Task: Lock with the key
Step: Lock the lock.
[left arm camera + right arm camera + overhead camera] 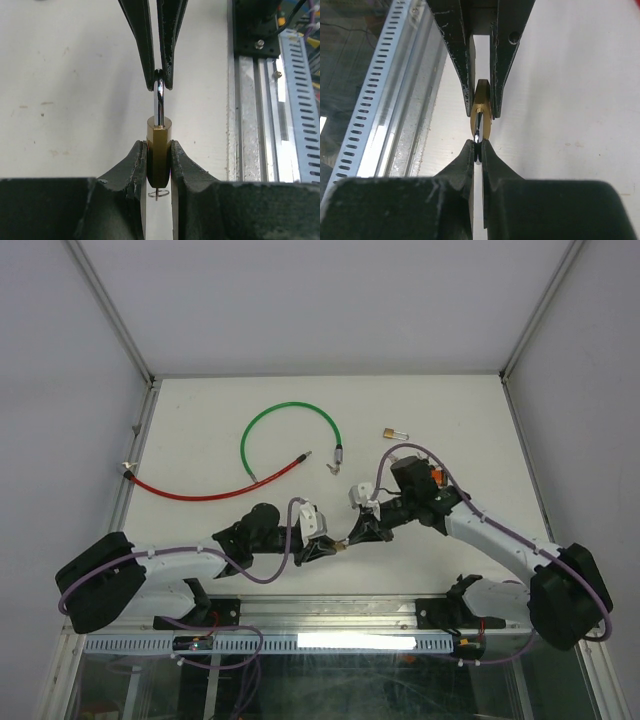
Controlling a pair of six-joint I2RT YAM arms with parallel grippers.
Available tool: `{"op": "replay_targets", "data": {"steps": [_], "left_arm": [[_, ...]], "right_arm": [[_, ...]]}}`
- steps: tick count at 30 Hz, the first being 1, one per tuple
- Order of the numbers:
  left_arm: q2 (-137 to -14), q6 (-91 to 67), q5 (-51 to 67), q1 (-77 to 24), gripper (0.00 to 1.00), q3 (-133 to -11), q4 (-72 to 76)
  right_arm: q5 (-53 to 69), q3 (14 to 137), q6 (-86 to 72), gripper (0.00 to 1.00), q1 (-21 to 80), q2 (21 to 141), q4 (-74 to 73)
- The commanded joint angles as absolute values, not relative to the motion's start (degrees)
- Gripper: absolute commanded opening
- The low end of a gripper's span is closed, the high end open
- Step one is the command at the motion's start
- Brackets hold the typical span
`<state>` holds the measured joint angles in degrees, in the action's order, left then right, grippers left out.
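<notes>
A small brass padlock [159, 145] hangs in the air between my two grippers, just above the table near its front edge [341, 543]. My left gripper [158, 150] is shut on the lock's brass body. My right gripper [477, 147] is shut on the steel shackle [158, 102], its fingers coming from the opposite side [159, 86]. A thin wire ring on a short stem [159, 193] shows right under the lock's underside. A small metal piece [331, 468] lies on the table; I cannot tell whether it is the key.
A second brass padlock [393, 432] lies at the back right. A green cable [285, 420] curves at the back middle, a red cable [190, 492] runs left of it. The metal rail [255, 125] lines the table's front edge.
</notes>
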<state>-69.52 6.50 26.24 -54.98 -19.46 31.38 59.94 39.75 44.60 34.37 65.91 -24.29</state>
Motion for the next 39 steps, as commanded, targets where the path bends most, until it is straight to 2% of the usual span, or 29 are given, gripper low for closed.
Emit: {"op": "replay_targets", "data": {"steps": [1, 11, 27, 39], "left_arm": [[-69.8, 11.9, 25.1, -55.0, 0.0, -22.4, 38.8], [-75.2, 15.1, 21.5, -54.7, 0.0, -18.7, 43.5], [-81.5, 9.1, 26.4, -51.6, 0.0, -10.9, 61.6], [-85.4, 7.1, 27.4, -50.4, 0.0, -10.5, 64.7]], "right_arm": [[53.5, 39.5, 44.6, 0.0, 38.6, 69.6, -15.7], [50.9, 39.2, 42.6, 0.0, 42.3, 77.1, -12.2], [50.4, 37.4, 35.1, 0.0, 46.8, 83.8, -3.5], [49.8, 37.5, 35.4, 0.0, 52.8, 91.6, -3.8]]}}
